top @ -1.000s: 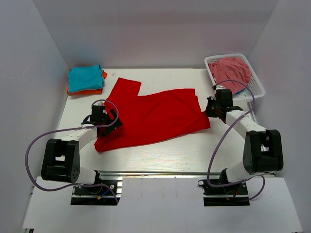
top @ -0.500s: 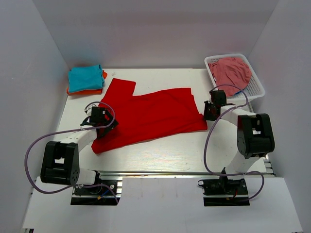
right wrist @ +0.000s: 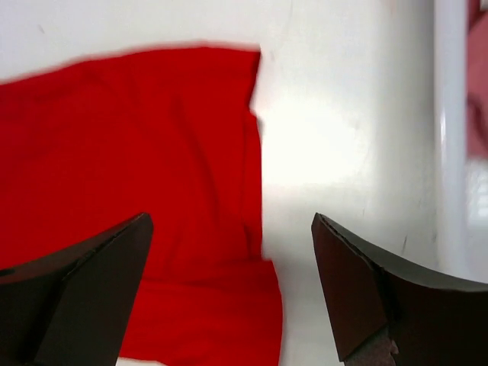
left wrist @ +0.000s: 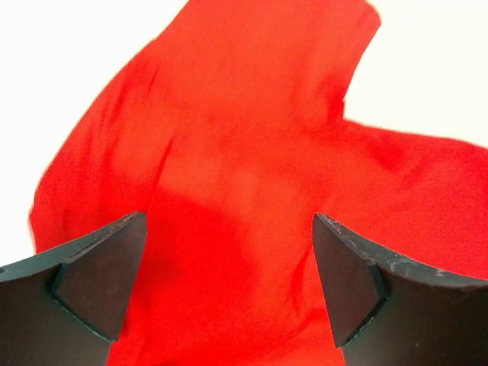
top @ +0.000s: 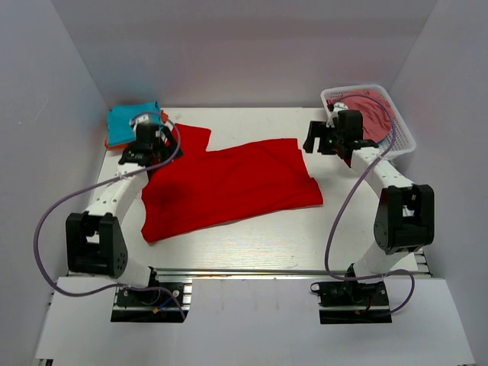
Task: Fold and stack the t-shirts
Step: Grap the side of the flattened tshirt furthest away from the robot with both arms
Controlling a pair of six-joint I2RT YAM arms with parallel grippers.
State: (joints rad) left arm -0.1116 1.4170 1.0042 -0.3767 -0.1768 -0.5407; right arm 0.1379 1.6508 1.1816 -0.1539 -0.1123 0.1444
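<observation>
Okay, left gripper (top: 146, 152) is released, jaws wide, nothing pinched. On the left wrist feed its fingers (left wrist: 99, 282) frame only red cloth below, and I cannot tell if they touch it. From above it sits over the far left part of the red shirt (top: 236, 183), right at the sleeve (top: 191, 137), just beside the folded stack. Right gripper (top: 316, 142) is likewise released, jaws wide and empty. The right wrist feed shows its fingers (right wrist: 358, 297) either side of the shirt's edge, cloth under one finger and bare white table (right wrist: 335, 152) under the other. From above that gripper hovers near the shirt's far right corner, between shirt and basket (top: 404, 137). Red shirt lies folded in half lengthwise mid-table, roughly flat with a few wrinkles, one sleeve poking toward the far left. An arm shadow falls on its left part. Teal shirt (top: 126, 120) is folded at the far left corner, on top of the orange shirt (top: 111, 142), of which only an edge shows. Basket is white, at the far right corner, holding a pink cloth (top: 374, 110); its pale rim shows at the right side of the right wrist feed. Purple cables (top: 46, 229) loop off both arms.
</observation>
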